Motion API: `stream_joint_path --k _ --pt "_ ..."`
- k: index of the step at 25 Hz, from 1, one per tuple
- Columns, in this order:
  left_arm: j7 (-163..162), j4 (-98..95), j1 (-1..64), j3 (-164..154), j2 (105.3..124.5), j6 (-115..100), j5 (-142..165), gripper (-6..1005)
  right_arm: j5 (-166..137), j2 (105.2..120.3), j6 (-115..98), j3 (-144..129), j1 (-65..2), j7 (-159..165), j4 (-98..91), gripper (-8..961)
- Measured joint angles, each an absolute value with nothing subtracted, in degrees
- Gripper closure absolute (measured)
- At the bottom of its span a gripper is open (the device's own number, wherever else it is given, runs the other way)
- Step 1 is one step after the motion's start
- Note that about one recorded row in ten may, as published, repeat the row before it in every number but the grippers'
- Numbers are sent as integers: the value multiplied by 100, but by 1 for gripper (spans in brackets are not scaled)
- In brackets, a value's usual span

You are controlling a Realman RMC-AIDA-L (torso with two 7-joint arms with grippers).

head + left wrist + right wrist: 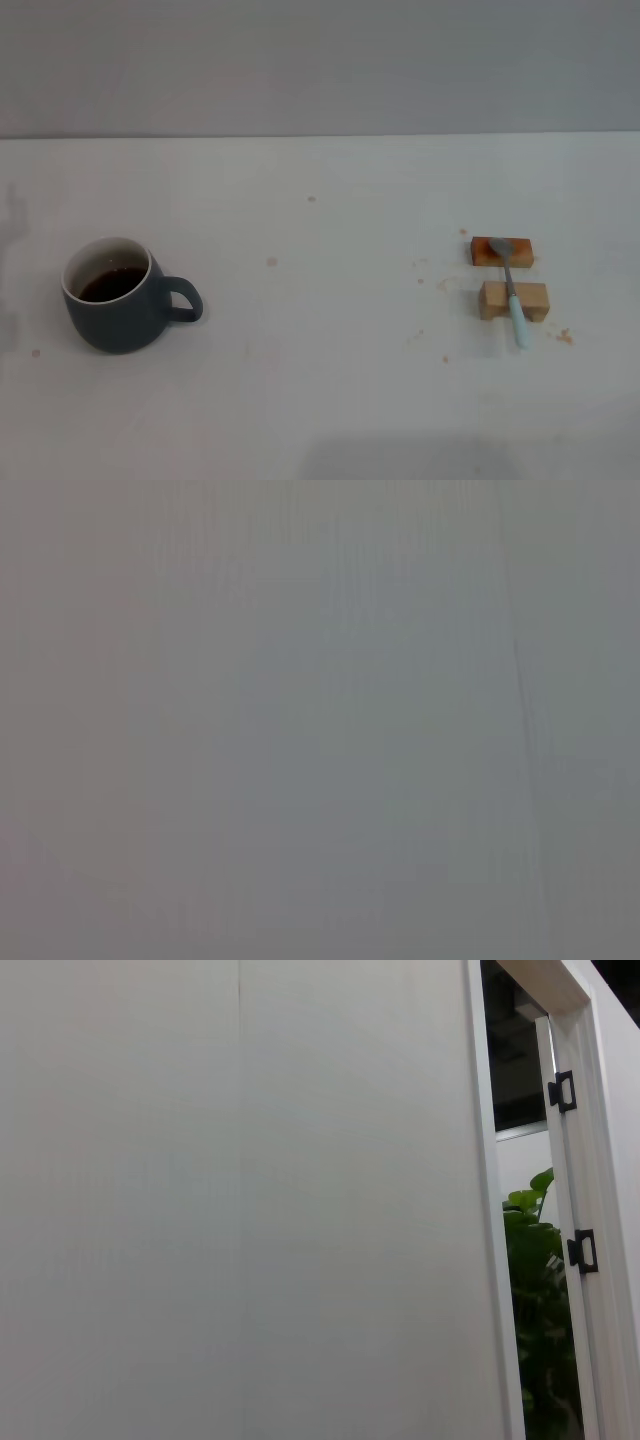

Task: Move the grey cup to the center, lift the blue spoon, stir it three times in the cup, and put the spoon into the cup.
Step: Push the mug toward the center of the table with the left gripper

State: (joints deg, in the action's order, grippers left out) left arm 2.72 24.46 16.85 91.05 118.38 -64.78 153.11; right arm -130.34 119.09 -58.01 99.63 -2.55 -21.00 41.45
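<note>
The grey cup (115, 297) stands upright at the left of the white tabletop (320, 330), handle pointing right, with dark brown liquid inside. The blue spoon (512, 290) lies at the right across two small wooden blocks, its metal bowl on the far block (501, 251) and its pale blue handle over the near block (513, 300), pointing toward me. Neither gripper shows in any view. The left wrist view shows only a plain grey surface. The right wrist view shows a white wall.
Small crumbs and stains (445, 285) dot the tabletop near the blocks. A grey wall (320, 60) rises behind the table's far edge. In the right wrist view a door frame (590, 1210) and a green plant (540, 1290) stand beside the white wall.
</note>
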Motion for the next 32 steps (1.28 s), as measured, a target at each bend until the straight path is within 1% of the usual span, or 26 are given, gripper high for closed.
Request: stream_joint_path --k 9,12,18,29,32 --pt "348 2381 1601 9138 11850 -6473 15251 494 -13034 11909 -5789 9896 -219 -2100 4258 147" --pt "365 2416 1537 9106 11849 -6475 15265 714 -13019 11907 -5776 9896 -230 -2100 4257 147" --pt "371 2337 1458 8928 11835 -6427 15306 903 -12988 11909 -5762 9896 -263 -2100 4245 146" --pt "463 2016 1120 7861 11845 -6392 15287 1001 -12981 11917 -5747 9896 -296 -2100 4279 146" --pt "474 1894 1077 7593 11854 -6388 15274 1001 -12987 11913 -5748 9893 -299 -2100 4298 146"
